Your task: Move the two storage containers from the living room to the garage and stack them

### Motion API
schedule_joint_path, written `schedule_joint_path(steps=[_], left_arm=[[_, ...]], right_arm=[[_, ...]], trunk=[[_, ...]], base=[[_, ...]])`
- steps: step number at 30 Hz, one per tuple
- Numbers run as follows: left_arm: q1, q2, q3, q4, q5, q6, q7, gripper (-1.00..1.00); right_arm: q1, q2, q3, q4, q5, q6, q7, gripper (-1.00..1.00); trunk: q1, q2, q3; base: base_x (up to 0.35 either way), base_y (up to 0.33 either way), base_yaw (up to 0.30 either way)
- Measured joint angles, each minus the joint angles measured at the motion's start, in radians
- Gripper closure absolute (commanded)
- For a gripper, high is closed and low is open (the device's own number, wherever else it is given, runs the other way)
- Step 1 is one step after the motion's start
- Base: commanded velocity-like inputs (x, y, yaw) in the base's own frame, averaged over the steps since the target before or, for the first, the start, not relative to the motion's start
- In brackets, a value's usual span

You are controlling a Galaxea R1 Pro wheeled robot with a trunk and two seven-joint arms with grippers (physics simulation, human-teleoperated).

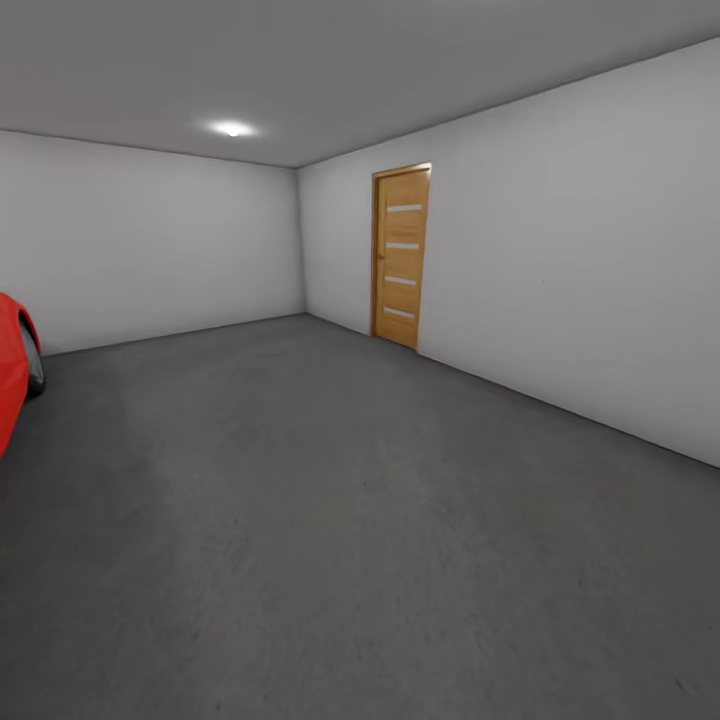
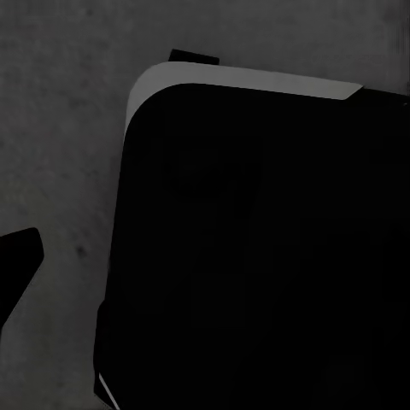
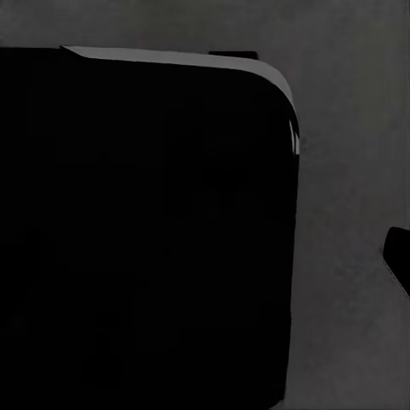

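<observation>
I am in the garage: dark grey concrete floor (image 1: 380,520), plain white walls (image 1: 580,260), a wooden side door (image 1: 402,255) ahead on the right, part of a red car (image 1: 12,370) at far left. My wrist views show my black base (image 2: 265,248) over the floor. I cannot tell my grippers' states.

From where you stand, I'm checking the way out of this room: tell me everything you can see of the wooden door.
The wooden door is a warm orange-brown slab in a matching frame, set in the white wall on the right, near the far corner. Four short pale horizontal strips, like frosted glass, are spaced down its face. A small handle seems to sit on its left edge. It stands upright and looks shut, its foot meeting the dark grey concrete floor. Nothing leans against it.
</observation>
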Motion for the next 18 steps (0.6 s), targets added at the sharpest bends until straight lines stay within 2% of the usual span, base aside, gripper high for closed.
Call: schedule_joint_path(steps=[18], left_arm=[[0.0,0.001,0.0,0.0,0.0,0.001,0.0,-1.0]], right_arm=[[0.0,0.001,-0.002,0.0,0.002,-0.002,0.0,-1.0]], trunk=[[0.0,0.0,0.0]], base=[[0.323,0.0,0.0]])
